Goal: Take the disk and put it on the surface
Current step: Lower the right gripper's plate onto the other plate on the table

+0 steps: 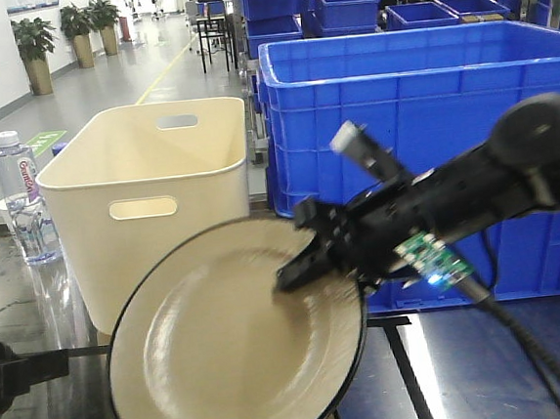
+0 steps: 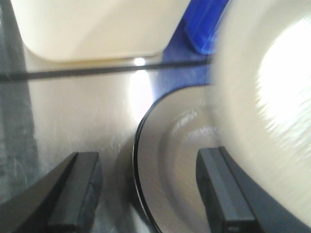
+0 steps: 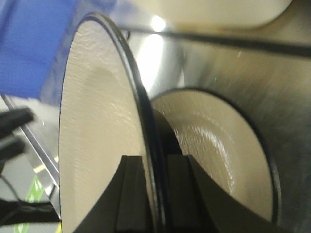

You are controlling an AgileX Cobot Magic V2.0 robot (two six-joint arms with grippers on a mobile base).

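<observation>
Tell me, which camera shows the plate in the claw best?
The front-facing view: the plate shows nearly its whole face, with the right claw pinching its rim. The right wrist view sees it edge-on; the left wrist view catches only a blurred part.

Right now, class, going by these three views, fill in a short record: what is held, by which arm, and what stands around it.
Held item: cream round plate with black rim, tilted steeply
Holder: right gripper, fingers shut on the plate's rim
Left gripper: open, holding nothing
Surface: dark glossy tabletop with black tape lines, mirroring the plate
Plate touching tabletop: cannot tell
Around: cream plastic tub, blue plastic crate, clear water bottle
</observation>
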